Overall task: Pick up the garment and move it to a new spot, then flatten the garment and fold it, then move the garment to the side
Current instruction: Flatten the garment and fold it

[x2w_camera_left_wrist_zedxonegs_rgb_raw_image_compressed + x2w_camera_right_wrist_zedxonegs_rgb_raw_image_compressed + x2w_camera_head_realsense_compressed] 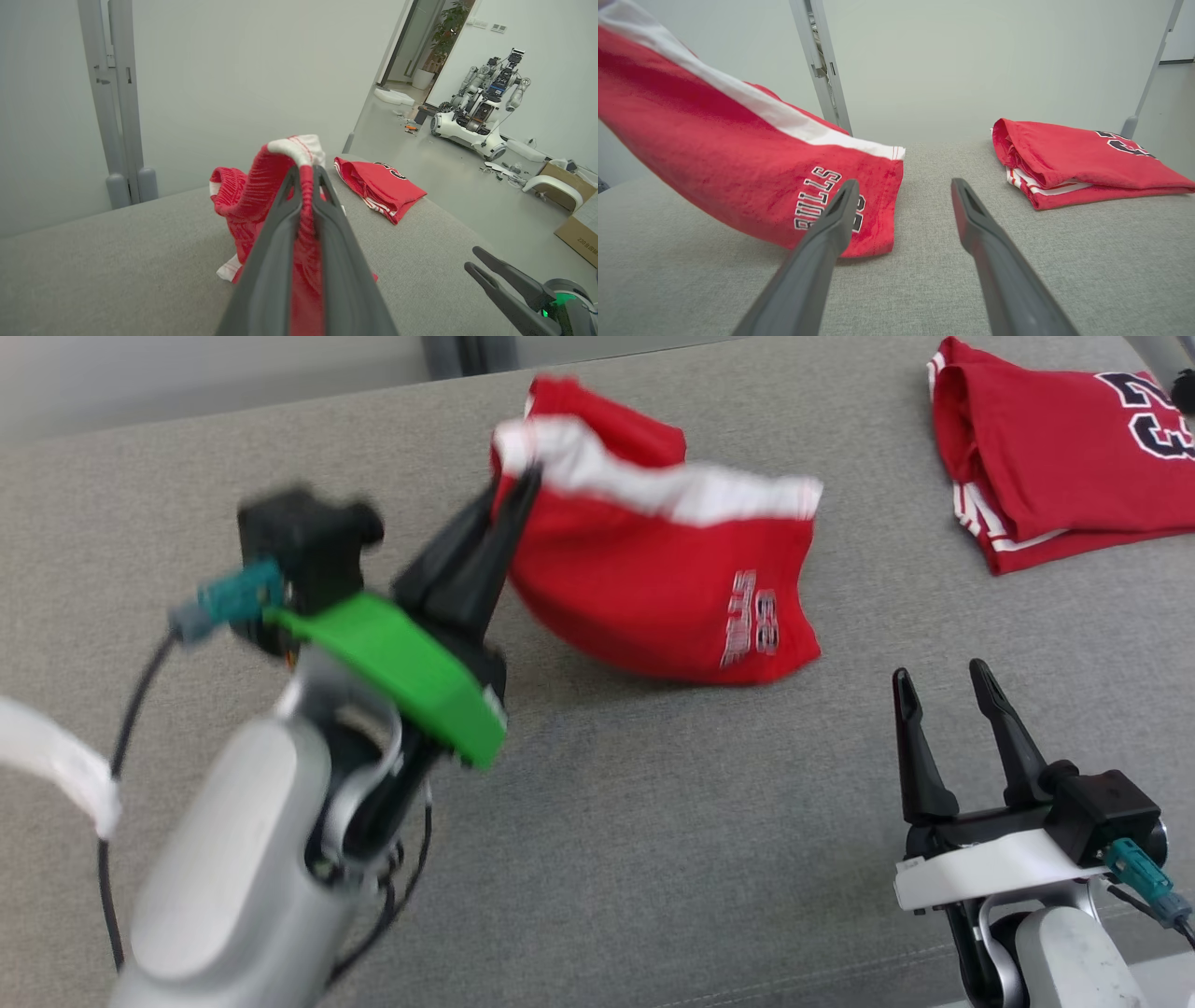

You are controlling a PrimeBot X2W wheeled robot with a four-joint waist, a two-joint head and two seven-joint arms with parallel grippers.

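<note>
While left gripper (516, 490) clamps white-banded edge of red shorts (653, 597), fingers together with cloth pinched between, that edge hangs raised off grey tabletop (653, 859); lower corner with BULLS lettering rests on it

Head view: shorts at 12 o'clock, left forearm at 8 o'clock

Right gripper (938, 672) at 4 o'clock, fingers spread wide, nothing between them, touching nothing; tips near shorts' lower corner but apart

Folded red jersey (1055, 457) at 2 o'clock, flat on tabletop, well apart from shorts
</note>
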